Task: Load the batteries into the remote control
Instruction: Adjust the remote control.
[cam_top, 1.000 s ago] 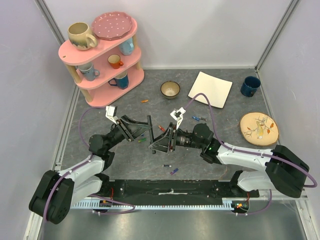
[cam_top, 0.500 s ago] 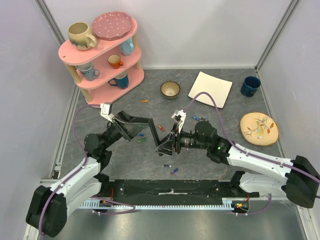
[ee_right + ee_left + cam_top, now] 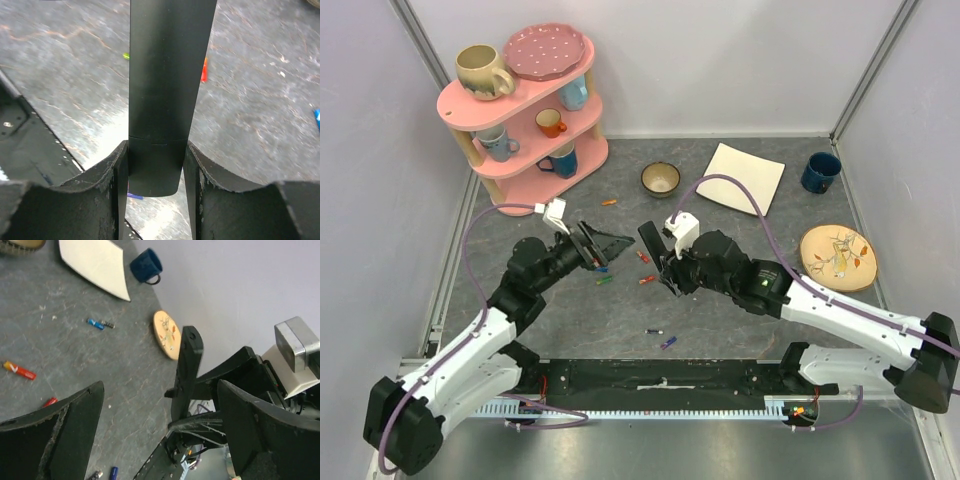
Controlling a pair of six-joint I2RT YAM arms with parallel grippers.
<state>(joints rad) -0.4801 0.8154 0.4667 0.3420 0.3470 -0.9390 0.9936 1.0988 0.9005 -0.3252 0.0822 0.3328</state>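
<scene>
Far left at back, pink shelf (image 3: 525, 185) loaded with cups (image 3: 482, 70). Next, left pincer (image 3: 611, 251): spread fully wide, nothing in it, raised over the surface (image 3: 570, 320), tips pointing right toward the remote. Around it, loose batteries (image 3: 642, 256) lying flat on the surface: orange one (image 3: 609, 202) near the shelf foot, green one (image 3: 605, 281) just below the pincer, red-orange one (image 3: 648, 279) between the two pincers, blue one (image 3: 668, 343) nearer the arm bases. Centre, remote (image 3: 170, 70): lifted clear of the surface, tilted, near end clamped in right pincer (image 3: 156, 167), jaws part-closed and tight on its long narrow sides, far end just beside the left pincer's tips, contact there unclear. Battery bay not in view, so loaded or not: cannot tell. Behind, small bowl (image 3: 661, 179). Further right, white square plate (image 3: 741, 178) with another blue battery (image 3: 720, 237) in front, then dark blue mug (image 3: 820, 172), then round patterned disc (image 3: 837, 257) at far right.
</scene>
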